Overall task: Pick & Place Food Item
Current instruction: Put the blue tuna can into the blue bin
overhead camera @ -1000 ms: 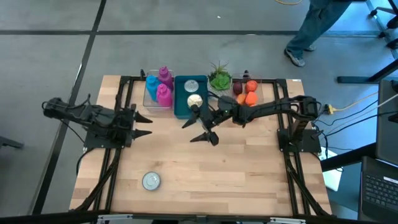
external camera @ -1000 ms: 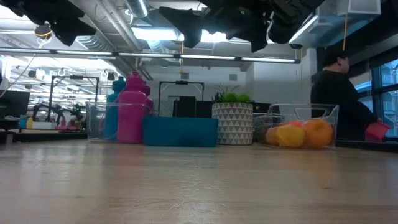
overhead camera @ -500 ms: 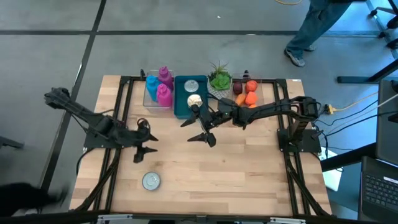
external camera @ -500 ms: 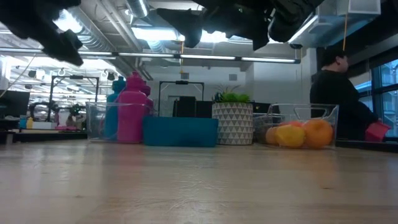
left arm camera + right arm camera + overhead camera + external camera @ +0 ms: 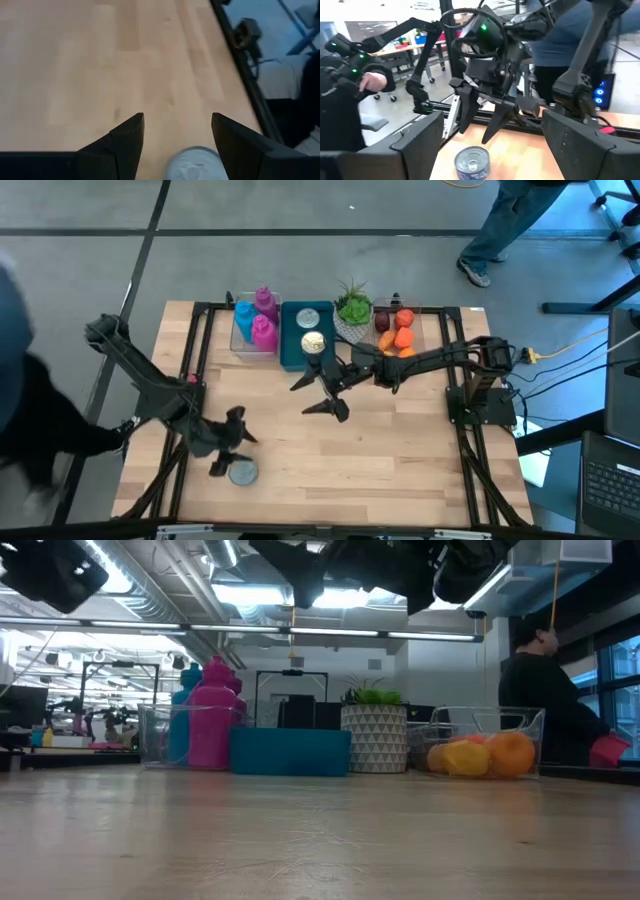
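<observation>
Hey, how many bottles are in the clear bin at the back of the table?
3, all in the clear bin at the back left: a blue bottle, a pink bottle beside it, and another pink bottle nearer the table's middle. More may be hidden.

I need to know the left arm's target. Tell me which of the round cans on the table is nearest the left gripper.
The silver can standing alone near the table's front-left, right beside the left gripper. The other cans sit far back in the teal bin.

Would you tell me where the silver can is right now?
In the high view, the silver can sits near the table's front-left edge, just beside the left gripper, far from the bins at the back.
</observation>
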`<action>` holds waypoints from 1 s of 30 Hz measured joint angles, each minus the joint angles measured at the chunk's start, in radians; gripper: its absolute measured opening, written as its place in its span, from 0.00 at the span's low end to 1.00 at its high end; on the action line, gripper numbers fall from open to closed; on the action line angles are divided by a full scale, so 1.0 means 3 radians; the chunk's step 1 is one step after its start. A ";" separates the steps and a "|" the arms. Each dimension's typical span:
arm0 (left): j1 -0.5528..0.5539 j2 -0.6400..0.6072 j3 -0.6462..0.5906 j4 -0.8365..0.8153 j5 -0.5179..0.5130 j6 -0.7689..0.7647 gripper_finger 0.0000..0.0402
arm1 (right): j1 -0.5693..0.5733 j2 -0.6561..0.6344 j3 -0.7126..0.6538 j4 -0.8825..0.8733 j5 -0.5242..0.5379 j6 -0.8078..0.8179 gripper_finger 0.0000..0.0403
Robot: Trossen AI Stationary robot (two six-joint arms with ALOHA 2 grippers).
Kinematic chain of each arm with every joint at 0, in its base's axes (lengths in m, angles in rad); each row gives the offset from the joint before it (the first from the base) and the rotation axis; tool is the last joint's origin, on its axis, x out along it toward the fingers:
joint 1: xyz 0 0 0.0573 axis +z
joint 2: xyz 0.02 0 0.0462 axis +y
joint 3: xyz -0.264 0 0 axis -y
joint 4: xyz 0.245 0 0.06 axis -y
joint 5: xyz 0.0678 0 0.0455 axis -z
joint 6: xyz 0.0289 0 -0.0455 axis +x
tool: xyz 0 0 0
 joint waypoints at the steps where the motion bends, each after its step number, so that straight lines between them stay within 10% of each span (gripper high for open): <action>1: -0.0047 0.0060 0.0003 0.0065 0.0004 -0.0001 0.56 | 0.0024 0.0000 0.0000 0.0010 -0.0001 0.0000 0.82; 30: -0.0636 0.0332 0.0286 0.0287 0.0051 -0.0441 0.56 | 0.0748 0.0001 0.0000 0.0572 0.1293 0.0153 0.82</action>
